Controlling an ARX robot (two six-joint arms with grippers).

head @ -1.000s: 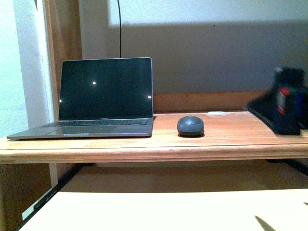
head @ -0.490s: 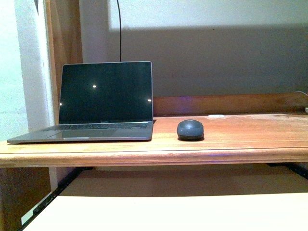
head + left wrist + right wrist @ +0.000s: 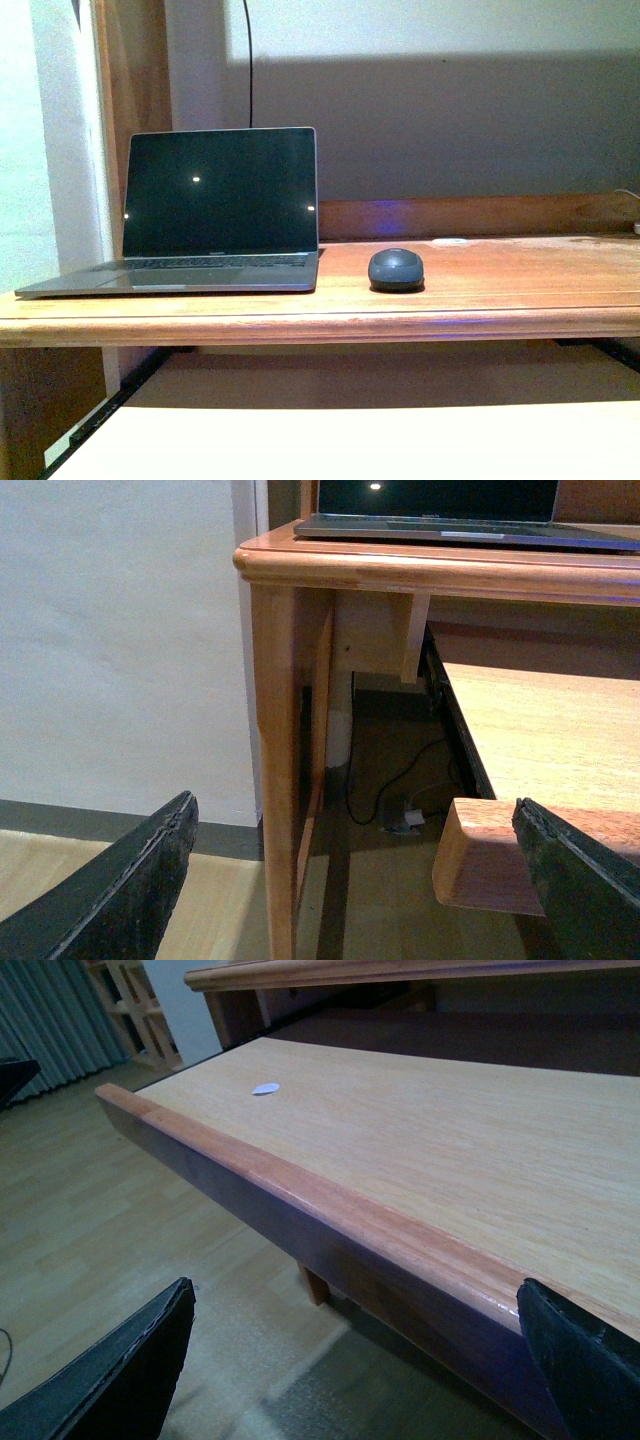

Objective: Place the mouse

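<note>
Front view: mouse (image 3: 396, 269) rests beside open laptop (image 3: 218, 195).

Front view level with desk (image 3: 500, 282); wrist views low, close beside its shelf (image 3: 420, 1130).

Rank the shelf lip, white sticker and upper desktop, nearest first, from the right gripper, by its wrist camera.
1. Shelf lip, just ahead of the right gripper, running across.
2. White sticker, on the wood beyond the lip.
3. Upper desktop, farthest, raised at the back.
</note>
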